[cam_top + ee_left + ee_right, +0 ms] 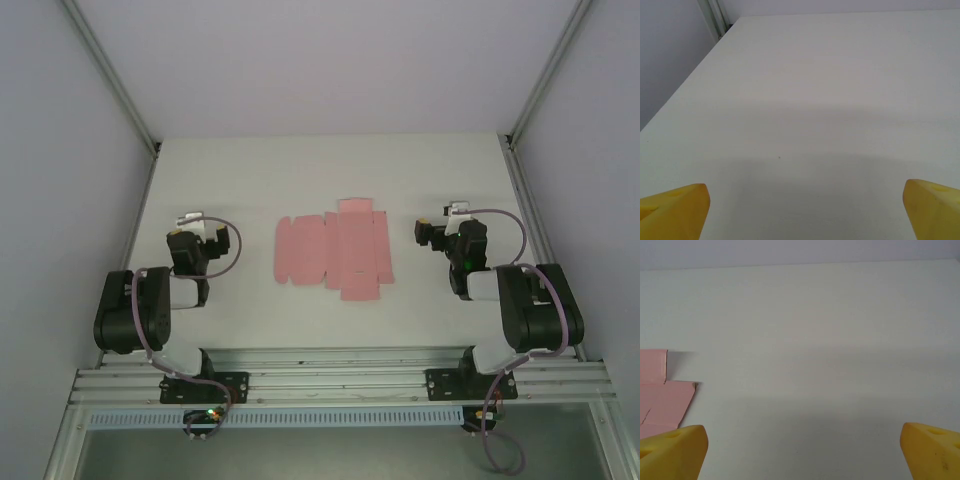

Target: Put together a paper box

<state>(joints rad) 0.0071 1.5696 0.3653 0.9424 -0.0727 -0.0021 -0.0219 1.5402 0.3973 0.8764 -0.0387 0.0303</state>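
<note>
Left gripper [804, 212]: jaws wide, nothing between them, yellow fingertips [675, 212] at either lower corner of its wrist view, bare white table [805, 100] ahead. Right gripper [802, 452]: jaws also wide and empty.

The paper box [335, 250] lay flat as an unfolded pink cross-shaped sheet, only the small far end flap raised. Both grippers sat apart from it, one on each side. The left gripper was well off the sheet's left edge. The right gripper was near its right edge, pointing toward the far side of the table.

Key relation: the sheet lay to the left of the right jaws and a little ahead, its right edge showing at the left of the right wrist view. It lay to the right of the left jaws. The right arm looked nearer. The sheet's long axis seemed to run left to right between the arms (only slightly longer than its near-far span, so a loose call).

Judged: assembly not yet started, and any first fold needed a gripper brought inward to the sheet.

Count: one sheet, two grippers, four fingertips, one table.
</note>
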